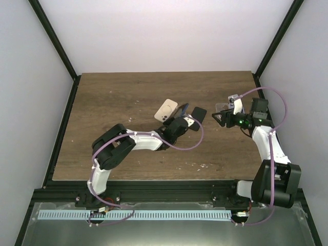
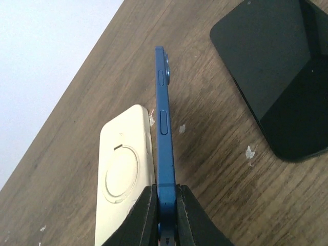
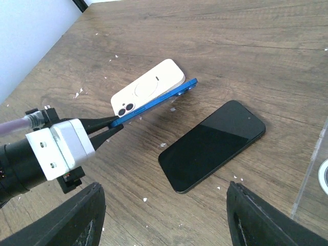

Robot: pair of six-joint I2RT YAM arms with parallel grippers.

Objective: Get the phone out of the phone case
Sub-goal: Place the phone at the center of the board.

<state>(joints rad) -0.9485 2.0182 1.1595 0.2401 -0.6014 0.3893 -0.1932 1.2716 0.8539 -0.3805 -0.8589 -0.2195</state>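
My left gripper (image 2: 165, 210) is shut on the bottom end of a blue phone (image 2: 164, 128) and holds it on its edge, side buttons up, over the table. It shows from the side in the right wrist view (image 3: 97, 130), with the blue phone (image 3: 159, 101) tilted. A cream phone case (image 2: 123, 174) with a ring mark lies flat just left of the blue phone, and camera lenses show at its near corner (image 3: 125, 108). My right gripper (image 3: 166, 220) is open and empty, above the table to the right of a black phone (image 3: 212, 144).
The black phone (image 1: 199, 114) lies screen up on the wooden table (image 1: 128, 92), right of the blue phone. A clear plastic piece (image 3: 312, 174) stands at the right by my right gripper. Small white flecks dot the wood. Black frame posts line the table's sides.
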